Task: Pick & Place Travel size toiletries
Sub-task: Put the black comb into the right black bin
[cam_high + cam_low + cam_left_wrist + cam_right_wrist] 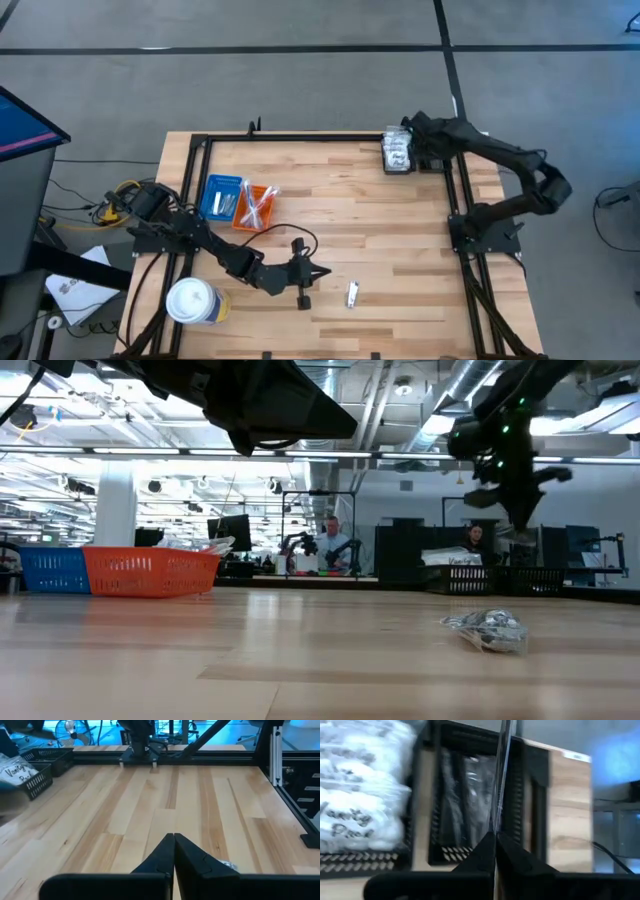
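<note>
My right gripper (495, 836) hangs at the table's far right corner, above black baskets, shut on a thin shiny stick (502, 765). One basket (355, 810) holds white-filled clear packets; the basket beside it (470, 810) has dark contents. A crinkly clear packet (352, 294) lies flat on the wood near the front edge. My left gripper (315, 272) hovers shut just left of this packet (227, 865), touching nothing. The blue tray (222, 197) and the orange tray (257, 207), holding thin sticks, stand at the left. My right gripper pinches one end of the thin stick (496, 822) between its two fingertips. The stick runs on past the tips, roughly in line with the fingers. The fingers slant down from above. The stick is lifted clear, over the dark-filled black basket.
A big white lidded cup (192, 302) stands at the near left corner, beside my left arm. A black frame rail (320, 137) borders the table's far side, and posts stand at the right (452, 190). Bare wood spans the middle (370, 220).
</note>
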Robot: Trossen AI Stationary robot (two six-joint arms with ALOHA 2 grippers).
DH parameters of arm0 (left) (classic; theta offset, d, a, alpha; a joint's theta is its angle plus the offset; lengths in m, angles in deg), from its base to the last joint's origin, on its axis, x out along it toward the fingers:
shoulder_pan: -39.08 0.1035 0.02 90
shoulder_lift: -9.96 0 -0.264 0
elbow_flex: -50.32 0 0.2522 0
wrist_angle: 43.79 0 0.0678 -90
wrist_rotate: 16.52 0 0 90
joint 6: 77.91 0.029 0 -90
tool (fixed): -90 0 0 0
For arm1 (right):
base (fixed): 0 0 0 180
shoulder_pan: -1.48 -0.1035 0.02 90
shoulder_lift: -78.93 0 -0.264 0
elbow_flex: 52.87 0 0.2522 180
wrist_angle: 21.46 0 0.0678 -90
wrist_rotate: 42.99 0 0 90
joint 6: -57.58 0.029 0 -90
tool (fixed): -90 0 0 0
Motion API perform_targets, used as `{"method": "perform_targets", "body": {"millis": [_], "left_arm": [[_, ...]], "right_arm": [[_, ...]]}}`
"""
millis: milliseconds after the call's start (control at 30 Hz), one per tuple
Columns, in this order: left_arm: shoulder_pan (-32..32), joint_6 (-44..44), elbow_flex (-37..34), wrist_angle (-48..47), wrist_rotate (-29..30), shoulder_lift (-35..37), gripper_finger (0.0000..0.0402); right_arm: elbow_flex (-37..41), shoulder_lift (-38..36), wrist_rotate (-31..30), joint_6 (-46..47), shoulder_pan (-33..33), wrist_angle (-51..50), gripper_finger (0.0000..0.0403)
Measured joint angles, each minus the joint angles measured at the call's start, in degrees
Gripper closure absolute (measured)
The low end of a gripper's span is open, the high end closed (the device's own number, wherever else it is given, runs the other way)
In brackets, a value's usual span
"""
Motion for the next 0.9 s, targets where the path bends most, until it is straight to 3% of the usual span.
{"method": "perform_targets", "body": {"millis": [367,767,900], "left_arm": [[0.01,0.38,0.00,-0.21,0.02,0.00,0.0401],[0.25,0.36,-0.55,0.12,0.02,-0.04,0.0401],[0.25,0.36,-0.55,0.43,0.02,-0.04,0.0401]], "right_arm": [[-0.03,13.08,2.42,-4.85,5.64,4.70,0.0403],[-0.03,12.31,2.51,-8.30,5.73,6.42,0.0403],[-0.03,12.23,2.70,-9.42,5.64,5.85,0.0383]]}}
